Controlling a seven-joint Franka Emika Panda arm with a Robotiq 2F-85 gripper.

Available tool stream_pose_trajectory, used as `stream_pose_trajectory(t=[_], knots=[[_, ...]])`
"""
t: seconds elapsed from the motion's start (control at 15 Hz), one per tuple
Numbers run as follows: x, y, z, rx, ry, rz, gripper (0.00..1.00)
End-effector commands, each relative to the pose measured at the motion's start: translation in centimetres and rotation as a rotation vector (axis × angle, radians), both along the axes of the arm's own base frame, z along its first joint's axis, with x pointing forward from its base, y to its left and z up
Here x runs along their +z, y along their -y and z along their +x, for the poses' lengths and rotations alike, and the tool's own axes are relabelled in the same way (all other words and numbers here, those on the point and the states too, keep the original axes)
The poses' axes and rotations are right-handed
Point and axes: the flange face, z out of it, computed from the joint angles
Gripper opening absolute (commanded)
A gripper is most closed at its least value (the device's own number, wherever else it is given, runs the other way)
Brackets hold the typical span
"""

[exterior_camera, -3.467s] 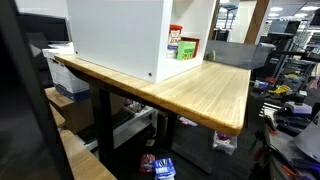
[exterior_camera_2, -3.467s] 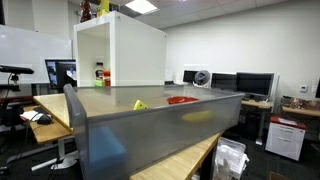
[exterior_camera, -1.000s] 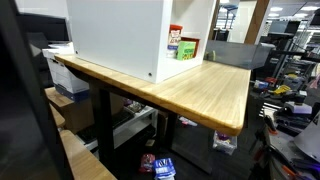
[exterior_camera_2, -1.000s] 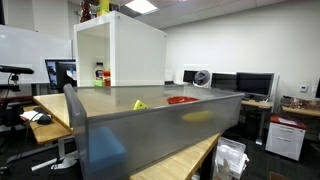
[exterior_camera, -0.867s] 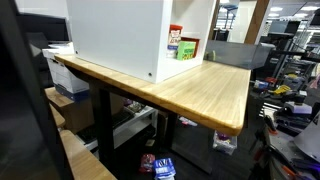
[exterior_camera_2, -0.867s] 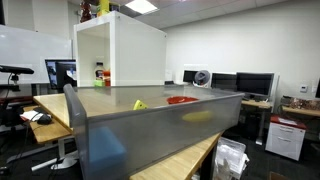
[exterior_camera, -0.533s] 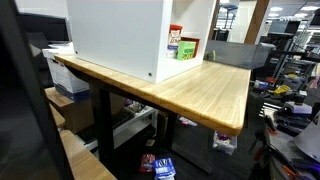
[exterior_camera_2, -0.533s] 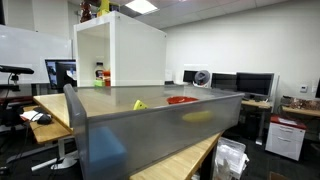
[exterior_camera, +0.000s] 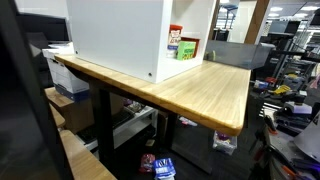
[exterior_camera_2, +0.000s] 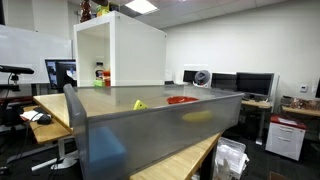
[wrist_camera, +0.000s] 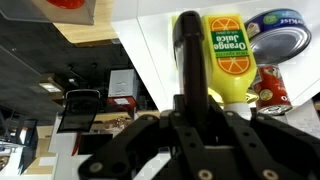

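Observation:
In the wrist view my gripper [wrist_camera: 188,25] is closed on a glossy dark brown thing, held between its two fingers. It points at the open white cabinet [wrist_camera: 150,45]. Just behind and beside the fingertips stands a yellow orange juice bottle [wrist_camera: 226,55]. A blue-topped can [wrist_camera: 285,28] and a red can [wrist_camera: 270,88] sit next to the bottle. Whether the fingers touch the bottle cannot be told. Neither the arm nor the gripper shows in the exterior views, where the white cabinet [exterior_camera: 120,35] stands on a wooden table [exterior_camera: 205,90].
Cans and a red-green box [exterior_camera: 188,47] sit in the cabinet's open side. A bottle [exterior_camera_2: 99,73] shows inside the cabinet [exterior_camera_2: 120,50]. A grey blurred surface [exterior_camera_2: 150,125] with a yellow piece [exterior_camera_2: 139,104] and a red piece [exterior_camera_2: 181,100] fills the foreground. Desks, monitors [exterior_camera_2: 250,84] and clutter surround the table.

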Motion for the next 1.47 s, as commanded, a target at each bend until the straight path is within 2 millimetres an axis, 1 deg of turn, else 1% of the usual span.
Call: stream_pose_trajectory(t=[0.0, 0.6, 0.93, 1.13, 1.4], knots=[[1.0, 0.2, 1.3, 0.018, 0.051, -0.003, 0.06], [0.4, -0.1, 4.0, -0.002, 0.024, -0.034, 0.06], [-0.1, 0.0, 5.0, -0.005, 0.009, -0.042, 0.06], [-0.8, 0.2, 5.7, -0.009, -0.007, -0.040, 0.06], [-1.2, 0.4, 6.2, -0.013, -0.007, -0.026, 0.06]])
